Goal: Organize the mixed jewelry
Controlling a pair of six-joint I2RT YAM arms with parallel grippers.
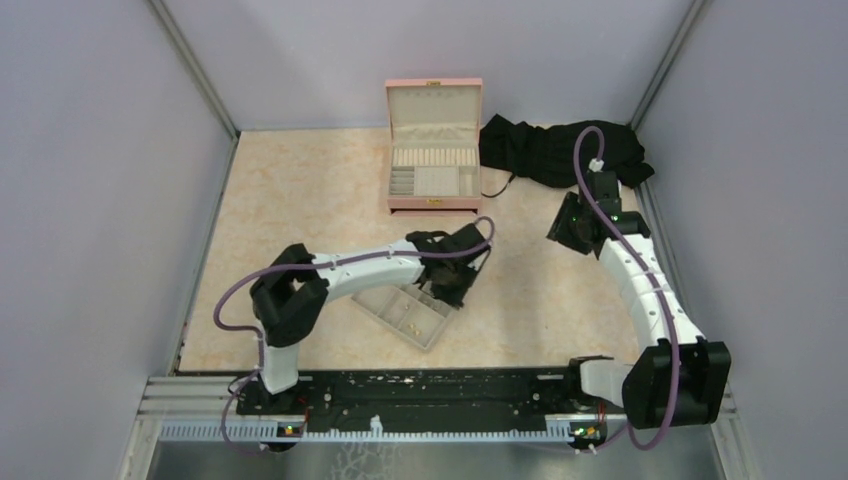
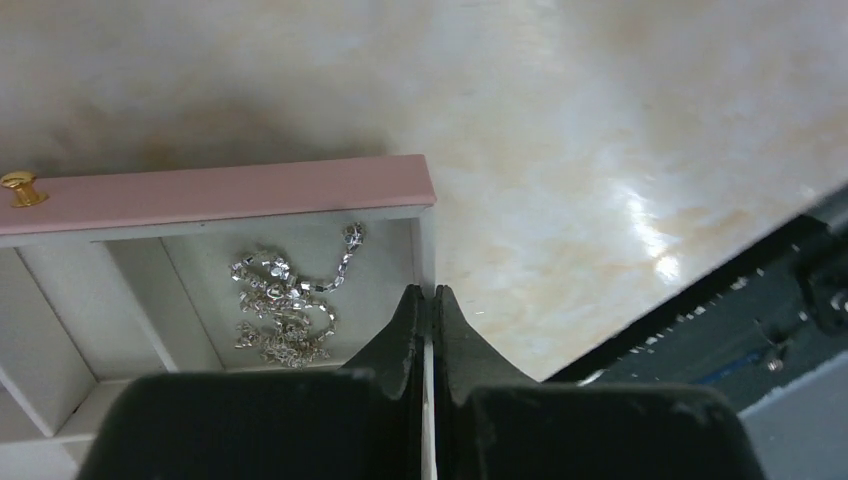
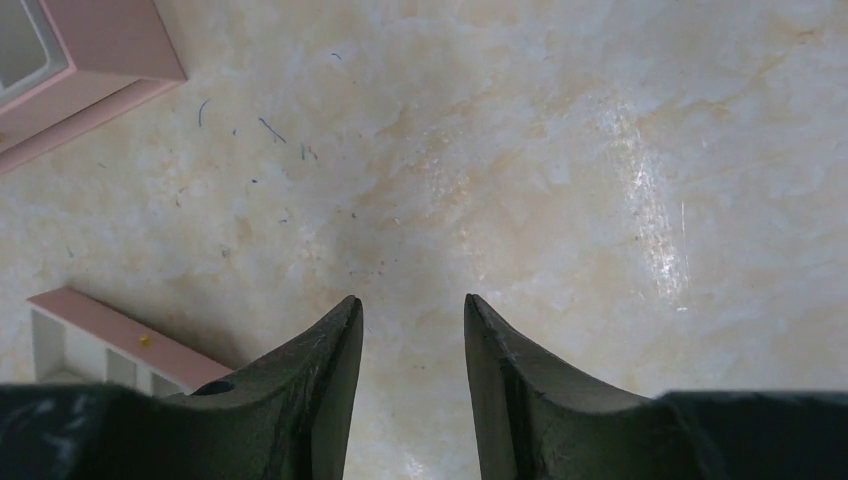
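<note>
My left jaws are pressed together at the tray's [image 2: 220, 195] end wall. Only the left wrist view shows the tangled silver chain [image 2: 285, 310] in the corner compartment just beside them. My right jaws stand part open and empty over bare worktop [image 3: 560, 150], with the pink box [image 1: 434, 205] off to the left.

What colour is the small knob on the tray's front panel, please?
Gold: the knob on the tray front shows best in the left wrist view.
</note>
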